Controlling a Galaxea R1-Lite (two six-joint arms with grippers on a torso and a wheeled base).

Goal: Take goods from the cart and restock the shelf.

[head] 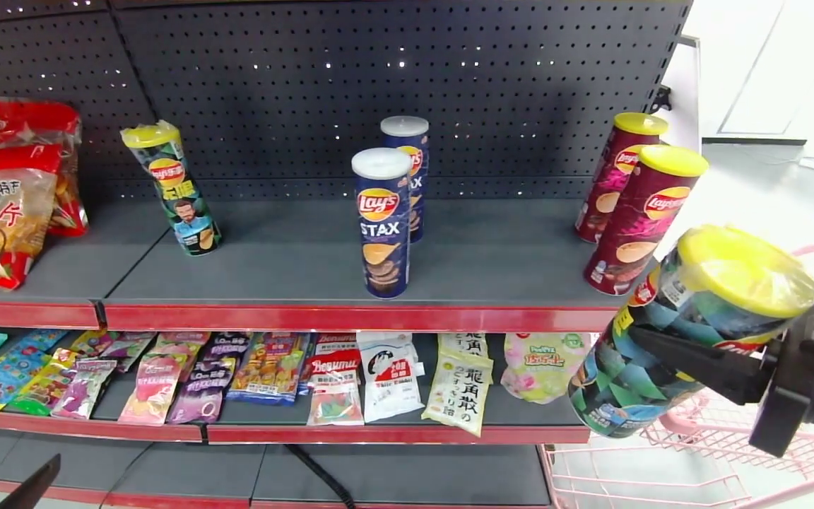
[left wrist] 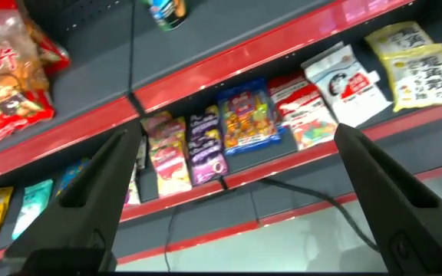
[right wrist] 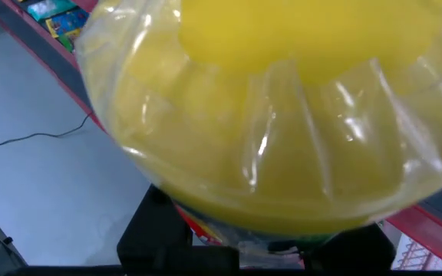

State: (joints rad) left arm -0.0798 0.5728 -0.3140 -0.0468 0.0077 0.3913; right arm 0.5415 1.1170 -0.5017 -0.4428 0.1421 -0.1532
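The right gripper (head: 668,353) is clamping one tilted green-patterned cardboard crisp can with a yellow plastic lid (head: 689,311) above the pink wire cart (head: 697,438), just past the right end of the dark shelf (head: 294,261). The left gripper (left wrist: 232,138) is hanging low, fingers spread wide, holding nothing. Standing on the top board are one matching green can (head: 174,191), two dark blue cans with white lids (head: 383,226) and two maroon cans with yellow lids (head: 633,219). Two red snack bags (head: 4,212) are leaning at the left. Bare board is lying open on both sides of the blue pair.

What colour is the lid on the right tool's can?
The lid is yellow; the right wrist view shows it best.
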